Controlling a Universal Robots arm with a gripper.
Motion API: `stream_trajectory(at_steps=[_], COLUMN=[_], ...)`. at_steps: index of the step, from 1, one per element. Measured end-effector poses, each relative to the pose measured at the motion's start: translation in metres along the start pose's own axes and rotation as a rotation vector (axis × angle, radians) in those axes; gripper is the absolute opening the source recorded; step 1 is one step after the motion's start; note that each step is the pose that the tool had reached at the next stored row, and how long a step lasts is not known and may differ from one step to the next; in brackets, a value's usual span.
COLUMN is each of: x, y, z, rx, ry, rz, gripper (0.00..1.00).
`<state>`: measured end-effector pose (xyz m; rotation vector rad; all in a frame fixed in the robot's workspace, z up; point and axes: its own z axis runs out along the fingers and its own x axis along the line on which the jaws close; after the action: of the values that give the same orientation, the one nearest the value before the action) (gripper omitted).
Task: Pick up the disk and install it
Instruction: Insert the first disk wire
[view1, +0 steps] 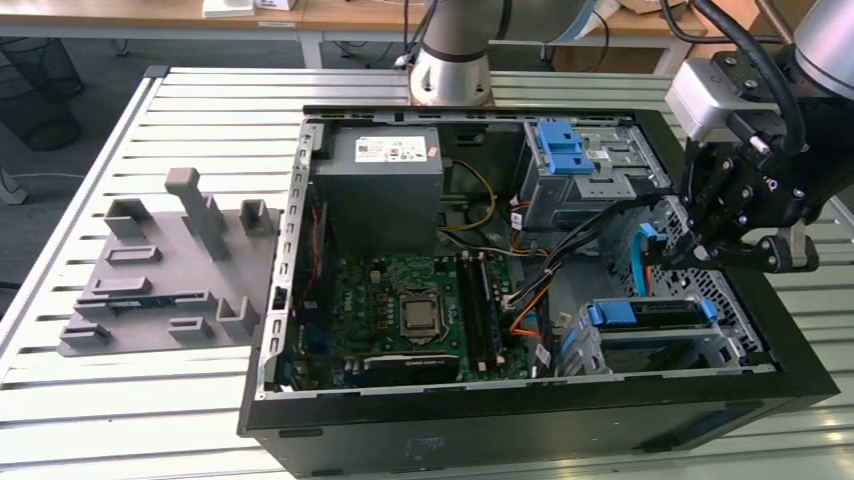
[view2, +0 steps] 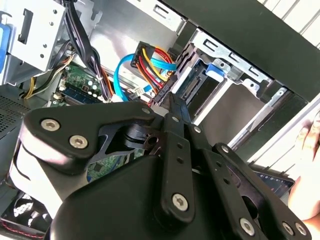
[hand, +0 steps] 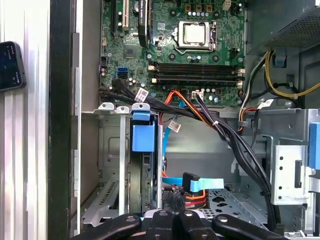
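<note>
Already the disk (hand: 143, 131) stands on edge in the drive cage (hand: 107, 165) of the computer case (view1: 534, 430). Above the cage, the gripper (hand: 176, 216) hangs empty, fingers pressed together. The print on the power supply sticker (view1: 387, 150) is unreadable.

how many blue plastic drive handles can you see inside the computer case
2 in the exterior view: one on the upper drive cage near the power supply, one on the lower bay below the claw. Others may be hidden.
</note>
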<state>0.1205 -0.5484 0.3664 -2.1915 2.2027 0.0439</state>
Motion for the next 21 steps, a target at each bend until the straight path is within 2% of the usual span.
stream_trajectory(at_steps=[8,15,21], x=[-0.0012,-0.0017,-0.0018], y=[-0.0016,-0.0016,-0.0016], z=[0.0014,0.0013,0.0013], rx=[0.0009,0.0073,0.0085], ry=[0.0000,0.0000,0.0000], rz=[0.000,0.000,0.000], gripper=[0.11,0.11,0.11])
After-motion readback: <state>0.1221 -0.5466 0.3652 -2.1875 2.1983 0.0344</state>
